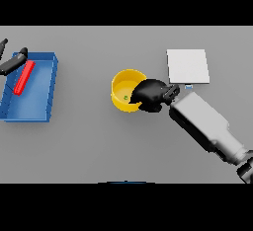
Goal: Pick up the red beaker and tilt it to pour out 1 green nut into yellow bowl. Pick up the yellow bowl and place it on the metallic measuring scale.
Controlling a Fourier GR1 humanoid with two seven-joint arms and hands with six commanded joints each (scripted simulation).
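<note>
The yellow bowl [122,88] stands at the table's middle with a small green nut [125,97] inside it. My right hand [152,95] covers the bowl's right rim, its fingers curled round the wall and a dark tip reaching inside near the nut. The metallic measuring scale [187,66], a flat pale square, lies just behind and to the right of that hand. Far to the left, the red beaker [23,77] lies on its side in a blue tray [38,107]. My left hand [13,62] shows at the left edge, over the tray's far corner, fingers straight, holding nothing.
The blue tray takes up the table's left side. The right forearm [207,124] stretches from the lower right corner toward the bowl.
</note>
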